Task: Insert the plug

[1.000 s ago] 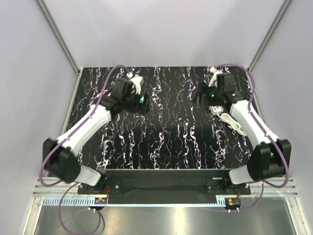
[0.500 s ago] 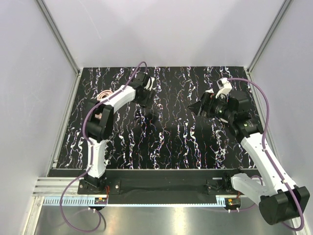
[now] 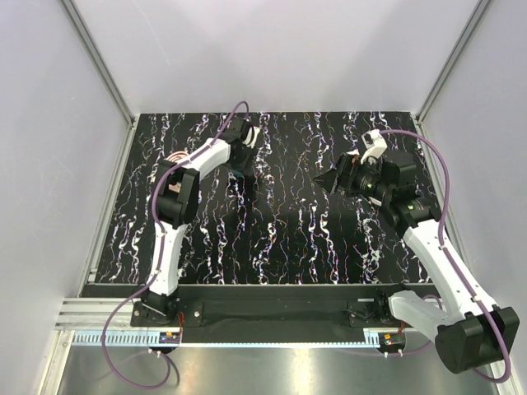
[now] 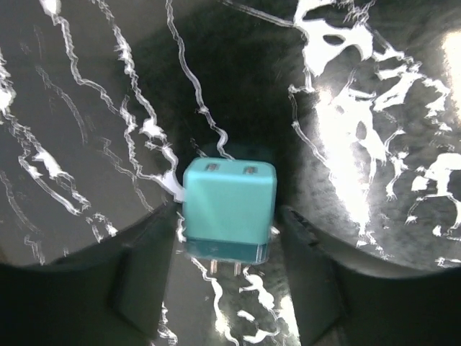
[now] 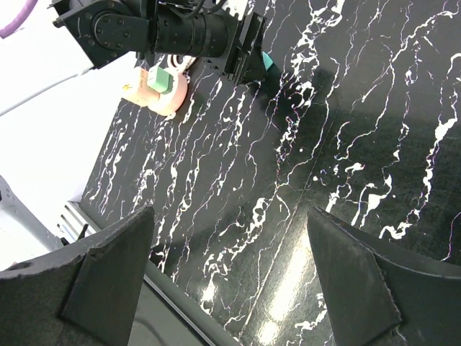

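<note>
The teal-blue plug sits low over the glossy black table, two metal prongs showing under its darker lower edge. My left gripper has a dark finger hugging each side of it, still closing on it. From above, the left gripper is stretched to the far left-centre of the table. In the right wrist view the plug peeks out at the left gripper's tip. My right gripper hangs open over the right-centre, nothing between its fingers. No power strip is in view.
A peach-pink round holder with a mint-green cube lies at the table's left, beside the left arm. Grey walls and aluminium posts bound the black marbled table. Purple cables loop off both arms.
One second ago the right arm was farther back and a white power strip with its cord lay under the right gripper. Since half a second ago, the two arms have barely shifted.
</note>
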Robot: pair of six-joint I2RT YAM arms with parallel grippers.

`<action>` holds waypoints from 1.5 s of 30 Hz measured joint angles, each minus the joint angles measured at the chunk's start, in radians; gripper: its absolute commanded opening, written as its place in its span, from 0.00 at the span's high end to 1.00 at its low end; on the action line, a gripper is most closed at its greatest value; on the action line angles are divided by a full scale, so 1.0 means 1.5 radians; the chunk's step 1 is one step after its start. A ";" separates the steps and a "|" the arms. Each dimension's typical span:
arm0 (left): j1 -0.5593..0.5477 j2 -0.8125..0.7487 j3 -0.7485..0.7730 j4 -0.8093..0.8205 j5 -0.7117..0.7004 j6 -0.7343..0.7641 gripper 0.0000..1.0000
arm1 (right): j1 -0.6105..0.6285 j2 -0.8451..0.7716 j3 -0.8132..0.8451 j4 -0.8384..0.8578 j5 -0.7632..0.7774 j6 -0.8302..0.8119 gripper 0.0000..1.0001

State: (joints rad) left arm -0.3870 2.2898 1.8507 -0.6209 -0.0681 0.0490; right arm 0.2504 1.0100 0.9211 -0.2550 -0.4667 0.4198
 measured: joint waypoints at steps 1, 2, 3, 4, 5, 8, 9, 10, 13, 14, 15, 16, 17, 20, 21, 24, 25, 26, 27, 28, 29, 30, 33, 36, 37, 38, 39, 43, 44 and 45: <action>0.000 0.002 0.002 0.001 0.004 0.002 0.44 | 0.000 0.001 0.000 0.000 0.000 0.000 0.07; 0.000 0.002 0.005 0.000 0.006 0.002 0.46 | 0.000 0.002 0.000 0.001 0.000 0.000 0.07; 0.000 0.003 0.007 0.000 0.010 0.003 0.49 | 0.000 0.003 0.000 0.001 0.000 0.000 0.07; 0.000 0.006 0.010 -0.001 0.013 0.004 0.68 | 0.000 0.004 0.000 0.001 0.000 0.000 0.07; 0.000 0.009 0.014 -0.002 0.017 0.006 0.77 | 0.000 0.006 0.000 0.001 0.000 0.000 0.07; 0.000 0.012 0.020 -0.002 0.028 0.005 0.98 | 0.000 0.010 0.000 0.003 0.000 0.000 0.08; 0.000 0.012 0.020 -0.003 0.035 0.005 1.00 | 0.000 0.011 0.000 0.002 0.000 0.000 0.08; 0.000 0.010 0.019 -0.001 0.040 0.003 1.00 | 0.000 0.012 -0.001 0.003 0.001 0.000 0.08; -0.002 -0.022 -0.030 0.021 0.065 -0.007 1.00 | 0.000 0.017 -0.004 0.001 0.001 0.007 0.10; -0.003 -0.048 -0.070 0.033 0.072 -0.011 1.00 | 0.000 0.021 -0.004 0.001 0.001 0.012 0.11; -0.005 -0.077 -0.106 0.036 0.079 -0.014 1.00 | 0.000 0.026 -0.004 0.000 0.000 0.020 0.12; -0.009 -0.120 -0.161 0.049 0.084 -0.017 1.00 | 0.000 0.033 -0.004 -0.002 -0.004 0.027 0.12; -0.017 -0.168 -0.209 0.049 0.091 -0.019 1.00 | 0.000 0.042 -0.003 -0.003 -0.010 0.034 0.13; -0.063 -0.332 -0.321 0.072 0.107 -0.022 1.00 | -0.001 0.077 0.004 -0.019 -0.040 0.066 0.19; -0.088 -0.394 -0.349 0.087 0.108 -0.022 1.00 | -0.001 0.087 0.006 -0.023 -0.053 0.077 0.22; -0.175 -0.563 -0.412 0.145 0.120 -0.021 1.00 | -0.001 0.128 0.032 -0.037 -0.119 0.127 0.25; -0.197 -0.601 -0.425 0.160 0.124 -0.021 1.00 | 0.000 0.138 0.041 -0.038 -0.138 0.139 0.25; -0.221 -0.642 -0.439 0.175 0.127 -0.021 1.00 | 0.002 0.149 0.051 -0.039 -0.158 0.153 0.25; -0.240 -0.676 -0.452 0.188 0.128 -0.021 1.00 | 0.005 0.156 0.061 -0.039 -0.174 0.165 0.24; -0.254 -0.704 -0.466 0.199 0.127 -0.020 1.00 | 0.011 0.161 0.070 -0.039 -0.185 0.176 0.23; -0.265 -0.725 -0.478 0.205 0.124 -0.020 1.00 | 0.020 0.163 0.079 -0.039 -0.196 0.184 0.23; -0.276 -0.739 -0.491 0.211 0.118 -0.019 1.00 | 0.030 0.164 0.088 -0.039 -0.207 0.193 0.23; -0.304 -0.759 -0.531 0.216 0.096 -0.016 1.00 | 0.062 0.164 0.110 -0.038 -0.231 0.210 0.23; -0.328 -0.759 -0.564 0.210 0.081 -0.013 1.00 | 0.088 0.164 0.116 -0.036 -0.242 0.218 0.26; -0.336 -0.760 -0.574 0.208 0.077 -0.012 1.00 | 0.094 0.165 0.116 -0.039 -0.242 0.218 0.27; -0.342 -0.761 -0.579 0.205 0.075 -0.012 1.00 | 0.099 0.166 0.116 -0.042 -0.243 0.218 0.30; -0.348 -0.762 -0.583 0.205 0.071 -0.012 1.00 | 0.103 0.168 0.117 -0.047 -0.243 0.216 0.30; -0.366 -0.772 -0.587 0.206 0.053 -0.008 1.00 | 0.120 0.191 0.117 -0.063 -0.243 0.206 0.31; -0.369 -0.776 -0.587 0.207 0.050 -0.008 1.00 | 0.126 0.199 0.117 -0.066 -0.243 0.203 0.31; -0.371 -0.780 -0.587 0.208 0.048 -0.008 1.00 | 0.131 0.205 0.117 -0.069 -0.243 0.201 0.30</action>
State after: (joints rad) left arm -0.9440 1.1194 0.9703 -0.3088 0.0040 0.0376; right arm 0.4469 1.3170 1.0966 -0.3592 -0.8318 0.7212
